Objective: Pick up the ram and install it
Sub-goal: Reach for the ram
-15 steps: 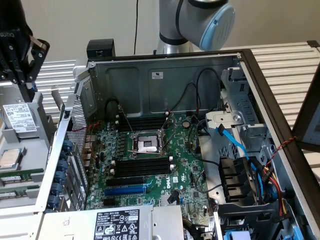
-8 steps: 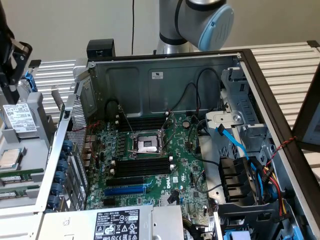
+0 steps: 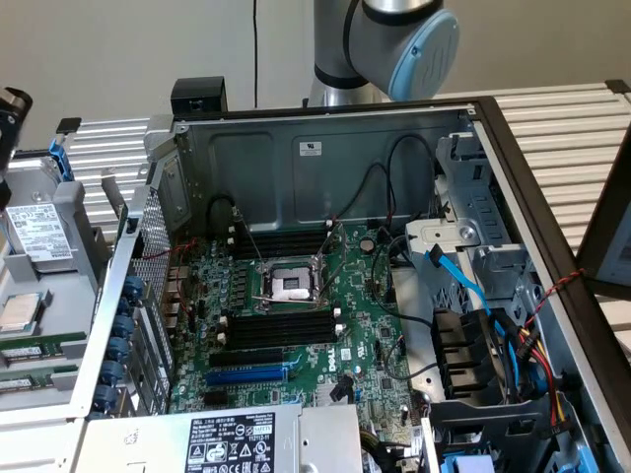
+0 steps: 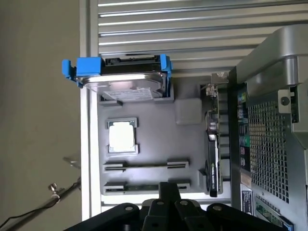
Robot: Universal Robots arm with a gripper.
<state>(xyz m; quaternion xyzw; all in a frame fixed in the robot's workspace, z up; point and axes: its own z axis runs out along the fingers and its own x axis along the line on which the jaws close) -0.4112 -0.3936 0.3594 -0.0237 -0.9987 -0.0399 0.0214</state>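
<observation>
Ram (image 4: 137, 187) stands on its long edge in a long holder of the grey tray (image 4: 144, 144), outside the computer, with the tool (image 4: 168, 188) seen in the wrist view against the right end of that holder, its black fingers pressed together with nothing seen between them; whether the tips touch the stick cannot be told. Just beside it runs a second long holder (image 4: 144, 166), whose contents are hard to make out. Past that holder a square processor chip (image 4: 121, 136) sits in its own pocket, and past the chip a hard drive (image 4: 127, 89) in a blue bracket (image 4: 72, 70) rests at the far end of the tray. A graphics card (image 4: 213, 159) stands on edge along the side of the tray nearest the computer case (image 4: 269, 144), whose perforated wall rises just beyond it. Tray and case both rest on the slatted metal table (image 4: 192, 29). In the exterior view the case lies open, showing the motherboard (image 3: 306, 394) with its processor socket (image 3: 293, 286), black memory slots (image 3: 281, 325) on either side of the socket, a blue slot (image 3: 246, 375) and a blue cable (image 3: 458, 281) at the exterior view's right. The arm (image 3: 394, 39) rises behind the case's back wall.
</observation>
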